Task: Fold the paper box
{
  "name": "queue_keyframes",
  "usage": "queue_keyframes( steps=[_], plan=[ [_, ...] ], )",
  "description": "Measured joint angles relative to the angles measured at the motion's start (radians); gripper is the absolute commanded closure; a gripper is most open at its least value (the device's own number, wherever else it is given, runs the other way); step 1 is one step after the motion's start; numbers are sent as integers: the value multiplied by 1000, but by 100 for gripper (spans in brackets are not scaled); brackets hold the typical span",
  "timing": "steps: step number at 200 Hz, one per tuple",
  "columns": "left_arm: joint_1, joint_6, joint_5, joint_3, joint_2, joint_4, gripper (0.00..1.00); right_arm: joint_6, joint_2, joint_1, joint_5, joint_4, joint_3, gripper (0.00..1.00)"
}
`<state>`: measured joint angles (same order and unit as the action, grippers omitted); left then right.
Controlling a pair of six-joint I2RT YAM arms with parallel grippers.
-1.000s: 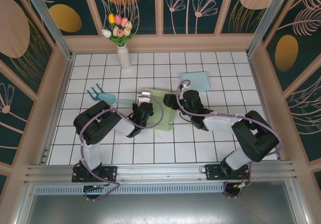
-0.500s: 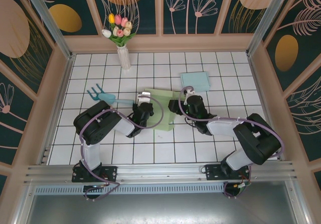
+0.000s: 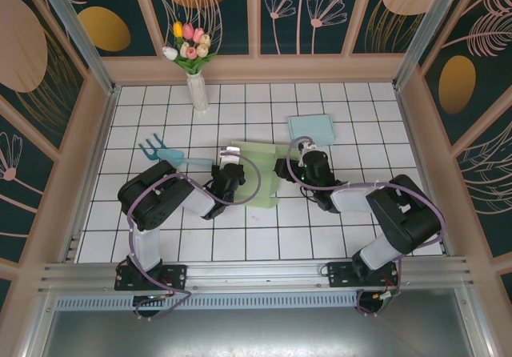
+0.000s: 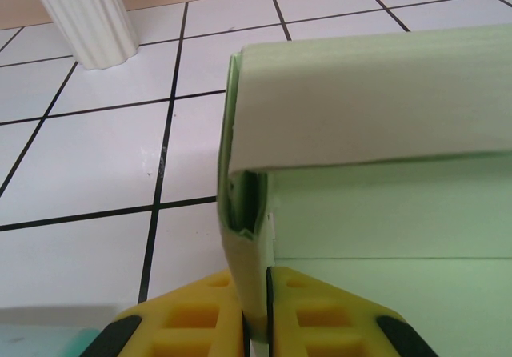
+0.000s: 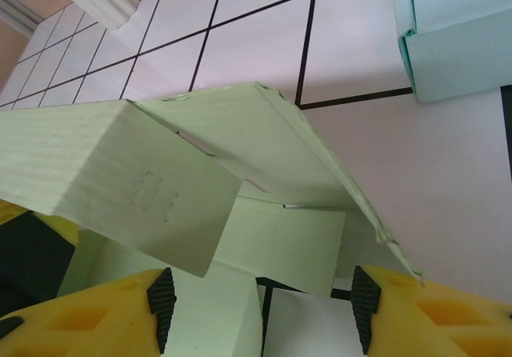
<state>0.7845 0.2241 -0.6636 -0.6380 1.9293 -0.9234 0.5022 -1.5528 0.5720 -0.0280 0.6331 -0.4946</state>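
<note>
The light green paper box lies half-folded on the tiled table between the two grippers. My left gripper is at its left edge. In the left wrist view that gripper is shut on the box's doubled-up left wall, and a folded flap hangs over the inside. My right gripper is at the box's right edge. In the right wrist view it stands open, its black pads apart. Raised green flaps lean just ahead of and above it.
A pale blue box lies just beyond the right gripper, also seen close at the right. A white vase with tulips stands at the back left. A teal garden fork lies left of the left gripper.
My right gripper has shifted slightly right along the box's right edge and its jaws have widened. The left gripper has kept its grip and place.
</note>
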Motion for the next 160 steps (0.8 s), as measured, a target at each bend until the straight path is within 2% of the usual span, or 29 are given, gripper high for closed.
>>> queue_keyframes(
  steps=[160],
  plan=[
    [0,0,0,0,0,0,86,2,-142,-10,-35,105,-10,36]
  ],
)
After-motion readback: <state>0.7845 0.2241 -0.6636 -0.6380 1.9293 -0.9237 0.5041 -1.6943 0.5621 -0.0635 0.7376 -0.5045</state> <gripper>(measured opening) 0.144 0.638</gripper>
